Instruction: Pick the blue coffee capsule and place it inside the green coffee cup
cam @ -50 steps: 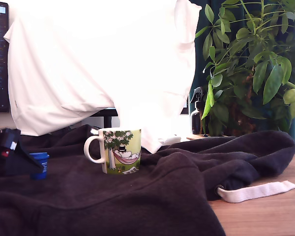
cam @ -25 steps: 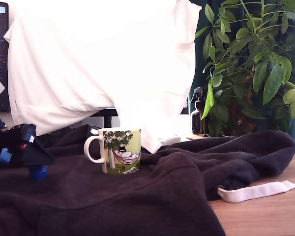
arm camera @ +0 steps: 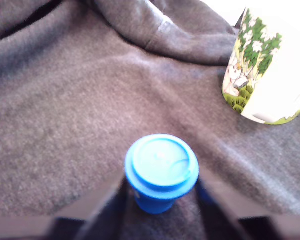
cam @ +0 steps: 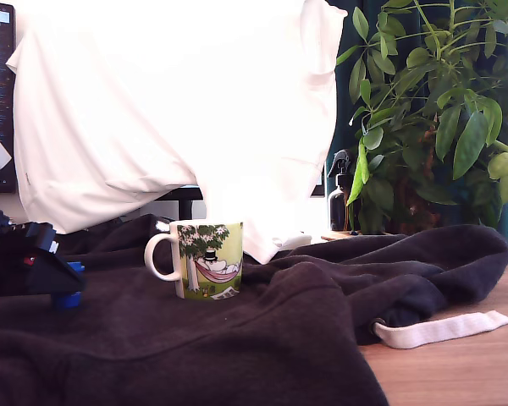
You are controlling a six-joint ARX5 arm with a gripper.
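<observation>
Dark grey fleece cloth carries the tapered blue coffee capsule, upright between open gripper jaws; printed green coffee cup nearby. Exterior view hides most of the capsule.

Blue coffee capsule upright between hand fingers; mug apart.

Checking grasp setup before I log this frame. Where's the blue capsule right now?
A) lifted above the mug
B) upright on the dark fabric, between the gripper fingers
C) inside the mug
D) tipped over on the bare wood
B: the blue capsule stands rim-up on the dark fabric, a gripper finger on each side, with the mug standing apart.
</observation>
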